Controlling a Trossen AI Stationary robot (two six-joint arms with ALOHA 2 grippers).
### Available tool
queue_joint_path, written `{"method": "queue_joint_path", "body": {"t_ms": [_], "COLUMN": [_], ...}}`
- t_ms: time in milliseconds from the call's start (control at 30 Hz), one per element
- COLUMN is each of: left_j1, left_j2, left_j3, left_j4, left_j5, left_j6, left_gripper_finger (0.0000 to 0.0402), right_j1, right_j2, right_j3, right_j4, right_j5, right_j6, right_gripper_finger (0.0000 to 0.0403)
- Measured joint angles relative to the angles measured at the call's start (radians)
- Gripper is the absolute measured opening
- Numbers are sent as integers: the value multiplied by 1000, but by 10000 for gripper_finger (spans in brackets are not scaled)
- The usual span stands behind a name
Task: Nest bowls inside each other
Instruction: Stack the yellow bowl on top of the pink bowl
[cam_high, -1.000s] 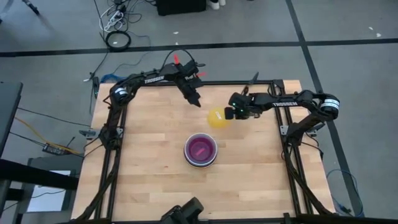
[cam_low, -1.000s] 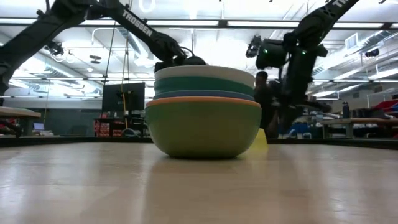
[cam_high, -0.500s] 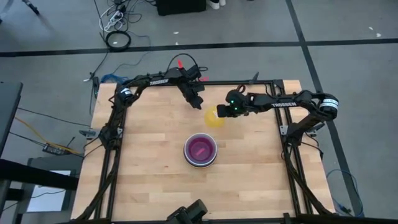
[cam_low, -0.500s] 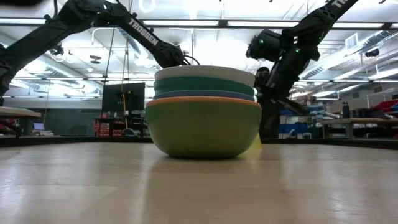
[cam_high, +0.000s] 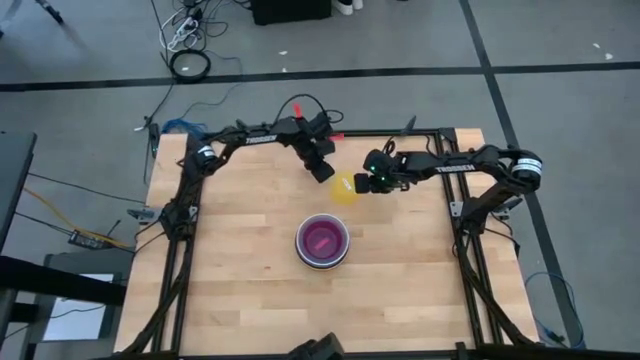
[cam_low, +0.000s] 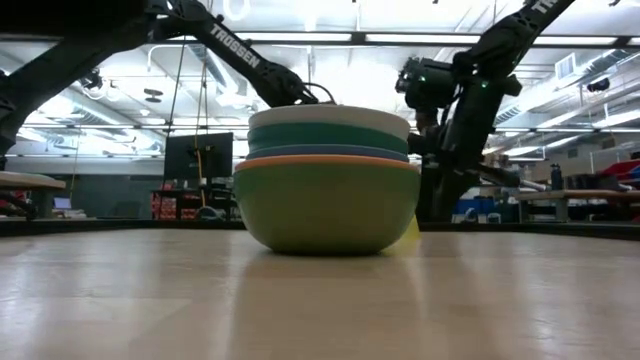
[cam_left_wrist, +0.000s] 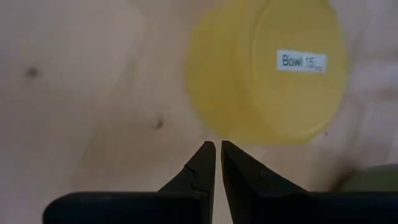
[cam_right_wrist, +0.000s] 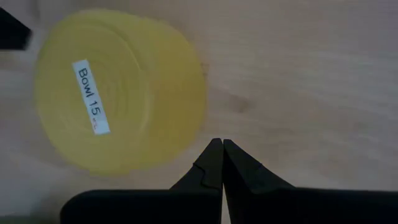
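High view shows you a pale wooden plank table (cam_high: 240, 290) with a dark metal frame; near its middle sits a nested stack of bowls (cam_high: 322, 241), round, smooth plastic, a purple-red inside showing within a pale rim. Toward the far edge lies the yellow bowl (cam_high: 345, 189), upside down on the wood, a narrow gap from the stack; its flat base faces up and carries a white label reading "Bowl 15", plain in both wrist views (cam_left_wrist: 267, 74) (cam_right_wrist: 118, 93); its surface is matte and slightly ribbed toward the base. Your left gripper (cam_high: 322, 172) sits just beside the yellow bowl on one side, jaws nearly pressed together with a thin slit between them, pinching nothing; the right gripper (cam_high: 368, 184) sits just beside it on the other side, jaws pressed fully together, likewise holding nothing.

In the low view the stack (cam_low: 327, 180) fills the centre; you can count a broad green outer bowl, then orange, blue, teal and white rims above it; the inner bowls are hidden from this height. The yellow bowl (cam_low: 416, 228) is almost wholly hidden behind the stack; only a sliver shows. Whether either gripper touches the yellow bowl cannot be told.
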Motion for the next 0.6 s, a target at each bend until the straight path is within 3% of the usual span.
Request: {"method": "queue_joint_path", "body": {"t_ms": [367,600], "left_j1": [-24,-24], "left_j2": [43,44], "left_j3": [2,2], "left_j4": [32,23], "left_j5": [19,20], "left_j6": [-45,-41], "left_gripper_finger": [37,37], "right_j1": [-24,-47], "right_j2": [165,198], "right_j3": [8,70], "right_j4": [91,117], "right_j5": [-75,-98], "right_j6": [-17,-87], "right_gripper_finger": [0,0]}}
